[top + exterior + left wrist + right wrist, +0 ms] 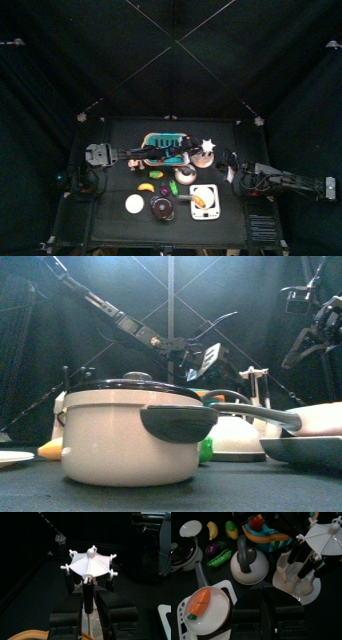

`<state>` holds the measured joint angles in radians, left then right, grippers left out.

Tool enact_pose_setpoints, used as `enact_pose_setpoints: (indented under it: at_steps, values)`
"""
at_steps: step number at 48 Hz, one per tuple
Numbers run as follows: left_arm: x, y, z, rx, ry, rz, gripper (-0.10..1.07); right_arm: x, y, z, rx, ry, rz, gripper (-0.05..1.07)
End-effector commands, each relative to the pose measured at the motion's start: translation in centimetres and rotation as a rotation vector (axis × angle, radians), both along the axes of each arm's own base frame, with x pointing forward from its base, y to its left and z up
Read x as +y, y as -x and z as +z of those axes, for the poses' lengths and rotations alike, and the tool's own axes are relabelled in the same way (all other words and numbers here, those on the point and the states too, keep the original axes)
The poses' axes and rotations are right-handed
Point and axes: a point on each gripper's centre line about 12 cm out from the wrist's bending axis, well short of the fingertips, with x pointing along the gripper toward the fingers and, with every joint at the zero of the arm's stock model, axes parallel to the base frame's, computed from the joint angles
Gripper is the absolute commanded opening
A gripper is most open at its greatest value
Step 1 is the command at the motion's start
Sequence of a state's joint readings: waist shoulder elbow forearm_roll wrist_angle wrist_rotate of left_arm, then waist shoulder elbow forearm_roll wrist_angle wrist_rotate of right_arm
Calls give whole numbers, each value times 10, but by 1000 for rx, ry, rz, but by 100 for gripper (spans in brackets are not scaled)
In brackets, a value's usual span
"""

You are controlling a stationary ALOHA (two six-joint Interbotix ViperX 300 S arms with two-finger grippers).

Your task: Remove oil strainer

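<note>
I have the left gripper (pixel 87 614) open at the thin handle of the oil strainer (pixel 90 563), which hangs on its rack in the centre of the left wrist view. In the right wrist view it sits in the upper right of the frame, to the right of the kettle. I'd lift straight and slowly, keeping the handle level, then carry it well aside. The right gripper (pixel 261 612) rests apart; its jaws are shut.

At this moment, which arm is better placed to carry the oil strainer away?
Left. Its tool is open at the stem of the oil strainer, which still hangs on its rack. The right tool hangs empty near the kettle.
</note>
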<state>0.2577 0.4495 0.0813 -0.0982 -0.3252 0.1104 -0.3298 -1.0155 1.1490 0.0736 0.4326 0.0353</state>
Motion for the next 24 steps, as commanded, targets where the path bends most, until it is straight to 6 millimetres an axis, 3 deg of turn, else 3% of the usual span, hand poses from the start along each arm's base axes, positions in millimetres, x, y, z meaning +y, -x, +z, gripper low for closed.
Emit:
enact_pose_setpoints:
  at_steps: [1, 24]
  values:
    - [1, 4, 32, -64, -17, 4, 56, -1, -2, 4, -9, -2, -5, 3]
    - [0, 9, 35, -94, -27, 7, 56, -1, -3, 5, -17, 1, -5, 3]
